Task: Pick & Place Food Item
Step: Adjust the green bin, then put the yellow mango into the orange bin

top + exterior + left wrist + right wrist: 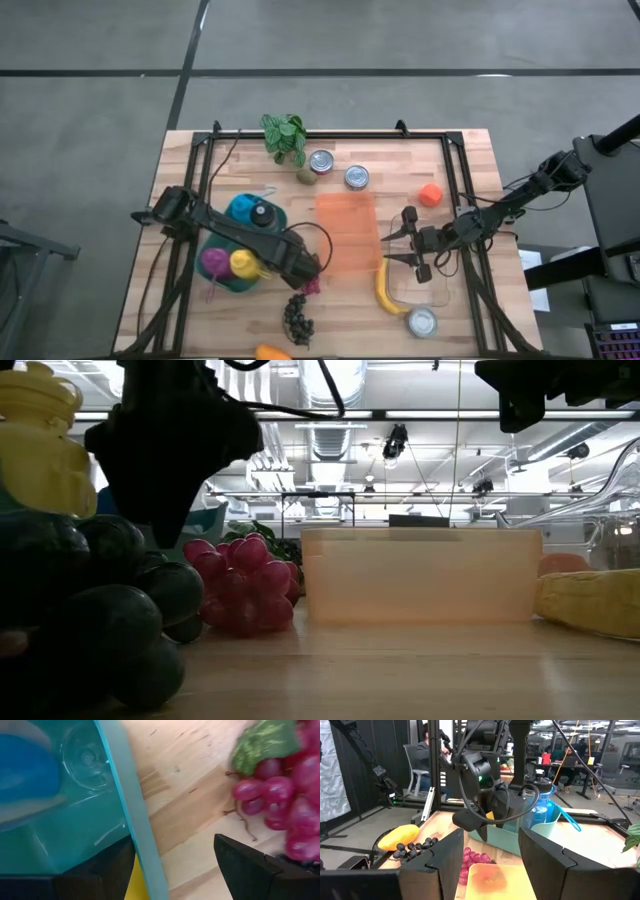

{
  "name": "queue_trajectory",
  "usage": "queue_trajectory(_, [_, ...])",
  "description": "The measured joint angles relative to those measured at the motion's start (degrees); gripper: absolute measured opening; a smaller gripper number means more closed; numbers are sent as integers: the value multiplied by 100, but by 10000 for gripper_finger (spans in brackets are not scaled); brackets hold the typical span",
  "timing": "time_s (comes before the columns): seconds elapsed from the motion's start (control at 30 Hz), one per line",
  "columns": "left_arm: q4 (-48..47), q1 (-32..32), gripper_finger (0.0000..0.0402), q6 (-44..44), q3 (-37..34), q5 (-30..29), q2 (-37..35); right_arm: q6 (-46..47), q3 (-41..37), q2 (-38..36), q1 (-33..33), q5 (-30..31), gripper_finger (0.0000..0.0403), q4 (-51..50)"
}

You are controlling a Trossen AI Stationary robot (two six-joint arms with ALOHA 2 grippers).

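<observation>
A bunch of red grapes [313,285] [280,795] with a green leaf lies on the wooden table, just right of a teal bin [225,275]. My left gripper [305,268] [175,870] points down above the bin's right rim [142,835], open. One finger is over the bin side, the other toward the grapes, and the bin's rim is between them. My right gripper [398,248] [492,855] hangs level above the table's right half, open and holding nothing, and faces the left arm. A shallow orange container [347,235] [420,575] stands at the table's middle.
The bin holds a blue bottle [252,213] and pink and yellow items [243,263]. Dark grapes [297,316] and a mango [272,352] lie near the front edge. A banana [388,290] lies front right. Two cans [321,161], a plant [285,135] and an orange [430,194] stand at the back.
</observation>
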Motion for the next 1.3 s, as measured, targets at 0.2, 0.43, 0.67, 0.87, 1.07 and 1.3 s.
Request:
queue_trajectory(0.2, [198, 26, 269, 110, 81, -21, -1, 0, 0, 0, 0, 0, 189, 1])
queue_trajectory(0.43, [534, 32, 269, 263, 81, 2, -1, 0, 0, 0, 0, 0, 189, 1])
queue_trajectory(0.67, [659, 57, 269, 349, 81, 69, -3, 0, 0, 0, 0, 0, 189, 1])
queue_trajectory(0.87, [207, 80, 269, 348, 81, 131, -299, 0, 0, 0, 0, 0, 189, 0])
queue_trajectory(1.07, [-88, 111, 269, 304, 81, 105, -969, 0, 0, 0, 0, -1, 189, 2])
queue_trajectory(1.3, [-128, 2, 269, -163, 81, -348, -2062, 0, 0, 0, 0, -1, 189, 0])
